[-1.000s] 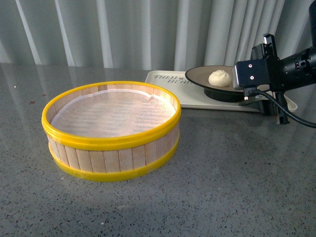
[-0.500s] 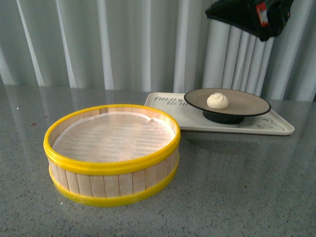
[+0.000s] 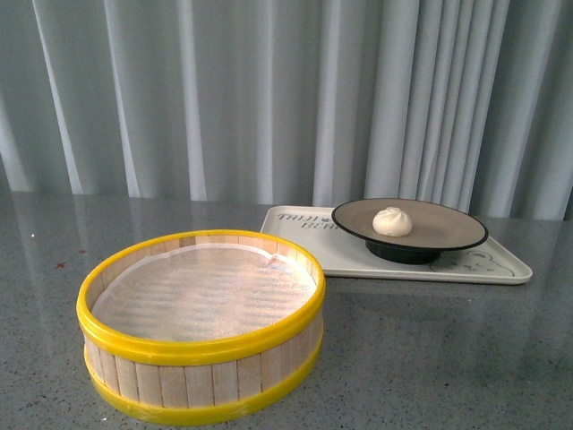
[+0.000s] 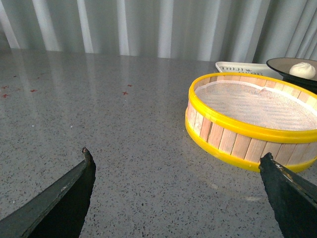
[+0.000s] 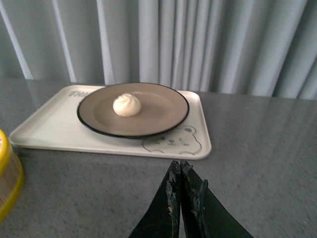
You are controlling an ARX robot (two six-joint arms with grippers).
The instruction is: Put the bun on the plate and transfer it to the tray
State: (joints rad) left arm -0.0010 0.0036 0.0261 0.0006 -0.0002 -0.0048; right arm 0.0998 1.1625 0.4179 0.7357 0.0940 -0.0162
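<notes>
the bun (image 5: pixel 127 105) sits on the plate (image 5: pixel 163 116), and the plate stands on the tray (image 5: pixel 44 126); nothing is held by either gripper.

right gripper (image 5: pixel 180 171): its two dark fingers are pressed together with no gap between the tips and nothing between them. it hangs above bare table (image 5: pixel 257 163), just in front of the tray's near edge and apart from it. directly ahead of the tips lies the tray corner with the bear-face drawing (image 5: pixel 172 140). beyond that drawing is the black rim of the plate, and the bun lies further in, off-centre on the beige surface, on the side nearer the steamer basket (image 5: pixel 7 178). only a yellow-rimmed sliver of that basket shows in the right wrist view, well off to the side of the fingers.

left gripper (image 4: pixel 176 163): its fingers (image 4: pixel 74 186) are spread wide apart, with only grey speckled table visible between them. the steamer basket stands near the far finger tip, resting on the table, its white liner (image 4: pixel 257 104) visible inside. past the basket, a corner of the tray and part of the plate with the bun on it are visible, well away from this gripper.

front view: neither arm appears. the steamer basket (image 3: pixel 201 327) is in the foreground, and the tray (image 3: pixel 304 235) lies behind it, near a grey pleated curtain (image 3: pixel 224 90). grey lettering shows on the tray corner nearest the basket, partly hidden by the plate.
</notes>
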